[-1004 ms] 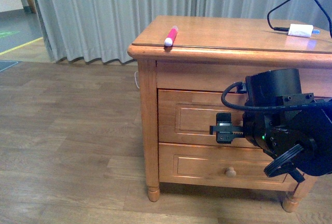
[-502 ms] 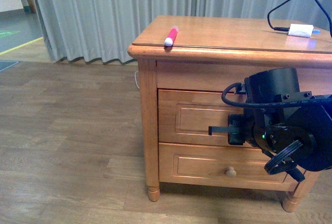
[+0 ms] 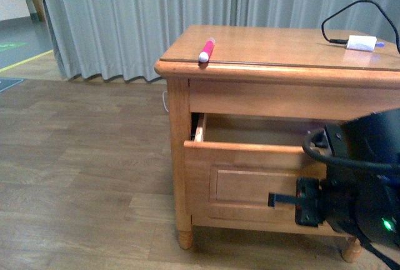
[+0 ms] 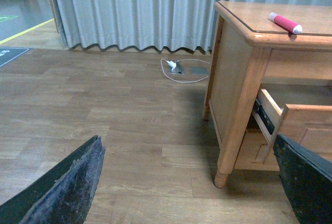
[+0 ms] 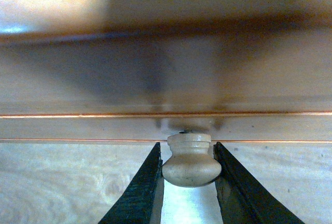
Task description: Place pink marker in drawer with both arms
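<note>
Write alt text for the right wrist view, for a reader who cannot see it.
A round pale wooden knob is gripped on both sides by the two slim black fingers of the right pincer, seen from very close. Behind it is the honey-coloured wooden drawer front, with a dark shadow across it.

Pink markers: one, the pink marker (image 3: 206, 50), high and to the left of the right gripper (image 5: 188, 151).
Drawers: two drawers, the open upper one straight ahead of the right gripper and a shut one below it.
Knobs: one pale knob (image 5: 191, 159), pinched between the right gripper's two fingers.
Grippers: two, the right gripper and the left gripper (image 4: 187, 140), two fingers each.
Charger plugs: one white charger plug (image 3: 362, 42), above the right gripper.
Cabinets: one wooden cabinet (image 3: 281, 45).
Floor cords: one white cord (image 4: 179, 68), ahead of the left gripper.
</note>
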